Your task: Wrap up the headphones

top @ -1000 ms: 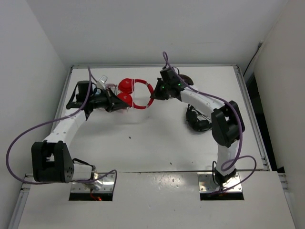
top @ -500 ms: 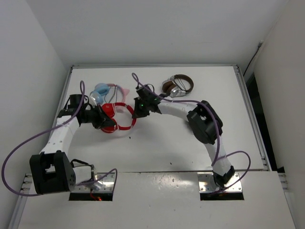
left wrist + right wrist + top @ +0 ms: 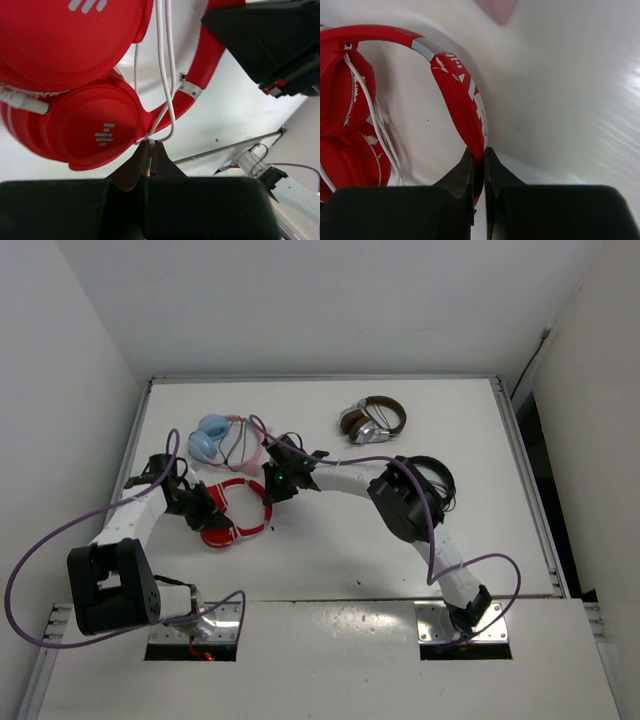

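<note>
The red headphones [image 3: 232, 510] sit at the table's left middle, ear cups folded together at the lower left. The headphones also fill the left wrist view [image 3: 75, 120] and show in the right wrist view [image 3: 455, 95]. My left gripper [image 3: 203, 506] is shut on the thin white cable [image 3: 165, 90], pinching a loop of it beside the lower ear cup. My right gripper [image 3: 268, 492] is shut on the red headband [image 3: 462, 110], clamping it between the fingertips. Strands of the cable [image 3: 370, 115] run across the ear cups.
Light-blue and pink headphones [image 3: 225, 438] lie just behind the red ones. Brown-and-silver headphones [image 3: 372, 421] lie at the back middle. Black headphones [image 3: 437, 483] lie partly under the right arm. The table's near edge [image 3: 300, 598] is close in front.
Both grippers have carried the red headphones from the back of the table toward the front left. The blue-pink and brown-and-silver headphones, partly hidden before, are now uncovered.
</note>
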You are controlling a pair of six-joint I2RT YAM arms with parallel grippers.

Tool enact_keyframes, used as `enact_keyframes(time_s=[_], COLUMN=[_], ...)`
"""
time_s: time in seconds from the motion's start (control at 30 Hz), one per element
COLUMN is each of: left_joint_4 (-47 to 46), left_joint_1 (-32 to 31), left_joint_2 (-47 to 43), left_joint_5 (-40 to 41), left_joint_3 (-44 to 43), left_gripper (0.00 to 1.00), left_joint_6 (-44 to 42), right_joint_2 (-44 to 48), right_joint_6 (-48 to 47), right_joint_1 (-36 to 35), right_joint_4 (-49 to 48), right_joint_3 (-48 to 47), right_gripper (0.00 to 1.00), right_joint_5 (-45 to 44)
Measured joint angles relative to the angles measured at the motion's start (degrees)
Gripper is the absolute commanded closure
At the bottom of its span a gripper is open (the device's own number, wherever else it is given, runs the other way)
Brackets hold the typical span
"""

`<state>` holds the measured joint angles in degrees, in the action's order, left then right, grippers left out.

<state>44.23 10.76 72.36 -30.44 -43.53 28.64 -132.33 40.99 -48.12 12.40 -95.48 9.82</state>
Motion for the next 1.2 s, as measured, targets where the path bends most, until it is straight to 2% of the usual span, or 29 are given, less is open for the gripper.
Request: enact_keyframes(time_s=[0.27, 0.33, 0.37, 0.4, 0.47, 0.53, 0.7, 0.8, 0.97, 1.1, 1.2], left_joint_4=[0.3, 0.1, 0.0, -0.2, -0.5, -1.2, -4.4, -4.7, -3.3, -2.1, -1.1], left_joint_1=[1.4, 1.6, 1.7, 1.7, 1.7, 1.7, 1.7, 1.7, 1.8, 1.6, 0.3], left_joint_2=[4.0, 5.1, 5.6, 5.8, 6.1, 6.4, 7.5, 7.5, 6.7, 3.0, 0.1], left_joint_5=[5.1, 5.7, 5.9, 6.0, 6.4, 6.7, 7.4, 7.9, 7.6, 6.2, 5.2], left_joint_3=[1.0, 1.0, 1.0, 1.0, 1.0, 1.0, 0.5, -0.7, -5.2, -12.1, -18.1], left_gripper=[1.00, 1.00, 0.99, 0.96, 0.96, 0.91, 0.84, 0.84, 0.78, 0.72, 0.60], left_joint_6=[-0.7, -0.8, -0.8, -0.8, -1.0, -1.0, -1.2, -2.2, -5.9, -10.0, -13.1], right_joint_2=[-2.0, -2.1, -2.1, -2.2, -2.2, -2.2, -2.0, -1.2, 3.2, 10.8, 18.4], right_joint_6=[-2.4, -2.9, -3.1, -3.2, -3.5, -3.8, -4.0, -4.2, -4.4, -4.7, -5.5], right_joint_1=[-1.7, -1.8, -1.9, -1.9, -1.8, -1.7, -1.6, -1.2, -0.2, 2.2, 4.9], right_joint_4=[-1.7, -2.2, -2.3, -2.4, -2.6, -2.8, -3.3, -3.1, -2.2, -1.6, -1.4], right_joint_3=[-1.1, -1.1, -1.1, -1.1, -1.1, -1.1, -0.9, -0.1, 0.9, 2.8, 4.7], right_gripper=[0.99, 0.95, 0.88, 0.84, 0.79, 0.74, 0.66, 0.65, 0.62, 0.53, 0.34], right_joint_5=[0.8, 0.8, 0.8, 0.9, 1.2, 1.8, 3.4, 3.7, 3.7, 3.9, 3.9])
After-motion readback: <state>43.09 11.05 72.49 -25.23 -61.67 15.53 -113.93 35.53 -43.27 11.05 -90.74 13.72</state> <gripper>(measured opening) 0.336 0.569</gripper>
